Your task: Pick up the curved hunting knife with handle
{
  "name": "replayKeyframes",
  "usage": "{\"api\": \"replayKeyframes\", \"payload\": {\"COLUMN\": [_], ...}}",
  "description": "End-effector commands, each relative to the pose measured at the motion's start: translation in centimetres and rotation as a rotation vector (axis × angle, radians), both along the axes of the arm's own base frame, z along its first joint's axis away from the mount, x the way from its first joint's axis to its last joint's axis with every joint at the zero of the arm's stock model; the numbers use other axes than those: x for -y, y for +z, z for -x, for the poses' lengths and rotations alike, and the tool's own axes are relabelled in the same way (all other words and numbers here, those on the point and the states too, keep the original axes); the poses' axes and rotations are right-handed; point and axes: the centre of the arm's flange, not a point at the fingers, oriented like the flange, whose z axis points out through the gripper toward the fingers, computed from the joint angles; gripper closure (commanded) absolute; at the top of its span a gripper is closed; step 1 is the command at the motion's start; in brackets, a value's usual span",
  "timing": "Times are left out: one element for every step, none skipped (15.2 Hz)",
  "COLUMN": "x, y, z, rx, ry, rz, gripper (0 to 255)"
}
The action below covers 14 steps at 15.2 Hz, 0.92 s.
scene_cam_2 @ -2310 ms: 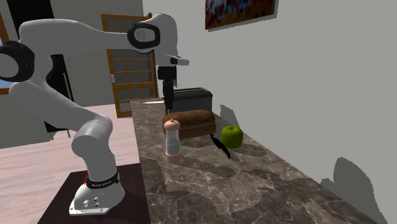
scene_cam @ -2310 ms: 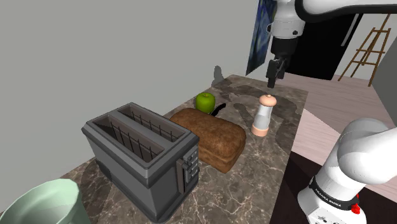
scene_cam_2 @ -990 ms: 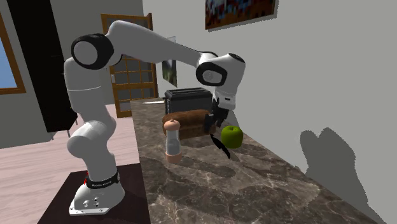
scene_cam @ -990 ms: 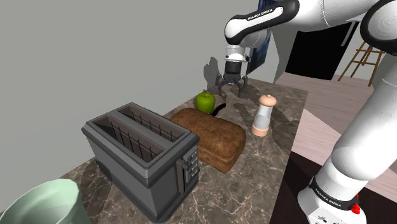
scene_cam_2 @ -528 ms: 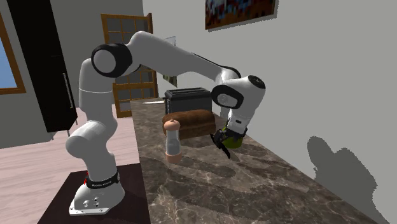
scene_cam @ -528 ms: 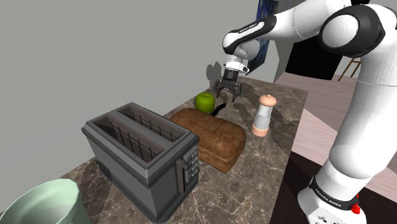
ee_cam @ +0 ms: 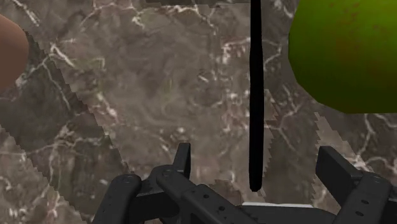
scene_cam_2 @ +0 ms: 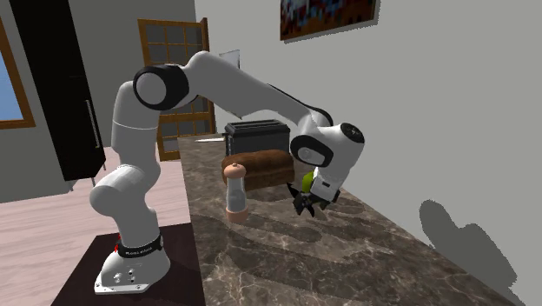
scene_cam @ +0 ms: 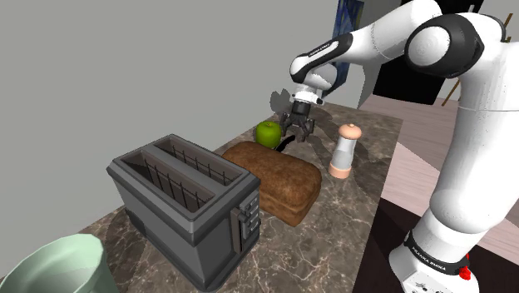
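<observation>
Jaws spread and empty, gripper (ee_cam: 257, 154) poised low over marble counter (ee_cam: 159, 95): brown loaf (ee_cam: 9, 51) off to one side; curved hunting knife (ee_cam: 255, 95), a thin black strip on the counter, centred between the fingers (ee_cam: 182, 159), long axis running straight away from the hand, square to their closing line; green apple (ee_cam: 347, 51) close beside it.

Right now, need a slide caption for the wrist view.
Open tool straddles the thin black knife lying on the marbled counter, not yet gripping it, green apple alongside.
</observation>
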Motion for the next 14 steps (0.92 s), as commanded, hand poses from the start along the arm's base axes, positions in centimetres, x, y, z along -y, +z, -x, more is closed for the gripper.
{"api": "replayKeyframes", "payload": {"x": [-0.1,-0.1,-0.1,-0.1,-0.1,-0.1,-0.1,-0.1,0.0,-0.1,0.0,-0.1,-0.1,-0.1], "y": [-0.5,-0.5,-0.5,-0.5,-0.6,-0.5,-0.5,-0.7,-0.8,-0.8,-1.0,-0.5,0.0,0.5], "z": [0.0,0.0,-0.1,-0.1,0.0,0.0,0.0,-0.1,0.0,0.1,-0.1,0.0,0.0,0.0], "rx": [0.0,0.0,0.0,0.0,0.0,0.0,0.0,0.0,0.0,0.0,0.0,0.0,0.0,0.0], "ry": [0.0,0.0,0.0,0.0,0.0,0.0,0.0,0.0,0.0,0.0,-0.001,0.0,0.0,0.0], "rz": [0.0,0.0,0.0,0.0,0.0,0.0,0.0,0.0,0.0,0.0,0.0,0.0,0.0,0.0], "gripper": [0,0,255,255,255,255,255,255,255,255,255,255,255,255]}}
